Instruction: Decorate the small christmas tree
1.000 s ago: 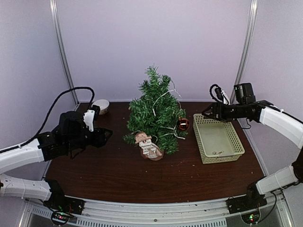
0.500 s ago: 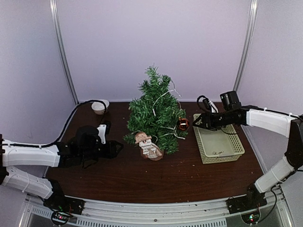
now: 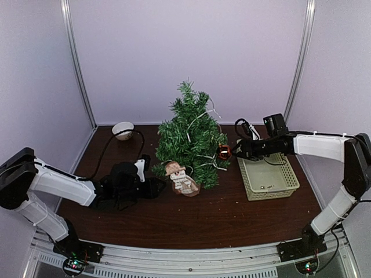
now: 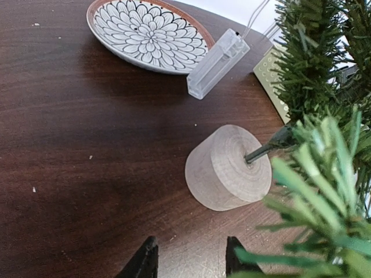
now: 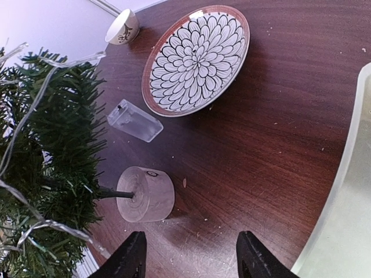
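Top external: up high, well back, looking down at the small christmas tree (image 3: 191,139). Both wrist cams: low, close, facing its wooden base (image 4: 229,168) from opposite sides, sharing the flower-patterned plate (image 5: 197,58) too.

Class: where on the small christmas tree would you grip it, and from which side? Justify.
Grip the small christmas tree by its pale cylindrical base, jaws across its round wall, coming in low from the left arm's side, where the left gripper faces it. It is solid and exposed there; the branches yield.
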